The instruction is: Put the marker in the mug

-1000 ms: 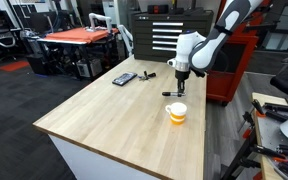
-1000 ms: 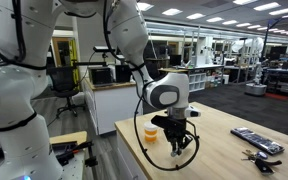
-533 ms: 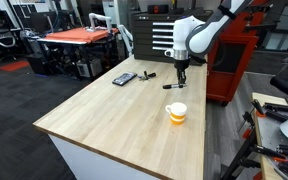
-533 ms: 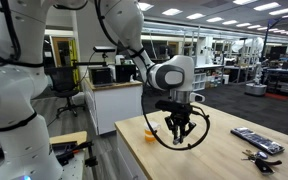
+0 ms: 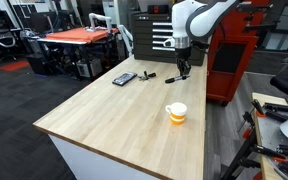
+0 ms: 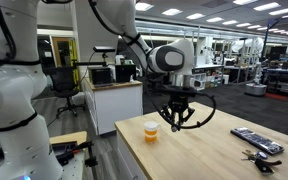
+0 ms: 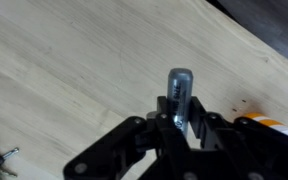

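The jaws are closed on the marker (image 7: pixel 179 95), pinching it partway along its grey body. In the wrist view the gripper (image 7: pixel 179 125) shows the marker from its side, with the blunt end toward the top of the picture. Its long axis therefore seems to run across the fingers rather than along them. The exact tilt is too small to read in the exterior views. The marker is off the surface (image 5: pixel 114 125), carried in the air.

The coming move depends on where the mug (image 7: pixel 262 121) lies. In the wrist view it only just shows at the right border, beside the jaws rather than under them. In an exterior view the gripper (image 5: pixel 183 70) hangs high over the far end of the surface, near the far corner. The mug (image 5: pixel 176 112) stands upright about halfway along the long edge that runs from that corner, well apart from the jaws. In an exterior view the gripper (image 6: pixel 177 122) is again above and to one side of the mug (image 6: pixel 151 131), whose mouth is open and clear.

I judge that the arm must travel along that edge until the marker's lower end is over the whitish rim, then descend. A flat black device (image 5: pixel 124 78) lies toward the opposite far corner, off that path.
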Motion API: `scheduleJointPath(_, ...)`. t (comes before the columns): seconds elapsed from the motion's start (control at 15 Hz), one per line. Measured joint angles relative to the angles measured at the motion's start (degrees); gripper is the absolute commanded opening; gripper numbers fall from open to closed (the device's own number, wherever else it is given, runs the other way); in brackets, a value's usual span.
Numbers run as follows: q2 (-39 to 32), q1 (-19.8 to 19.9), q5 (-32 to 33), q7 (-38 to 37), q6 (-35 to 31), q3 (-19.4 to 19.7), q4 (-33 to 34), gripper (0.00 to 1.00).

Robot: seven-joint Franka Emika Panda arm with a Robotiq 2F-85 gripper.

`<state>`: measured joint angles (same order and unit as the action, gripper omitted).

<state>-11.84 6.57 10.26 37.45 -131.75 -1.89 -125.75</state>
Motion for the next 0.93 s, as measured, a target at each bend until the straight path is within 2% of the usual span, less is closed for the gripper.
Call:
scheduleJointPath(0.27,0.56,-2.56,1.06,2.95,4.23,-0.57,0.32,0.06)
scheduleJointPath(0.93,0.59,-8.27,7.16,4.47,12.82,-3.11,1.74,0.06)
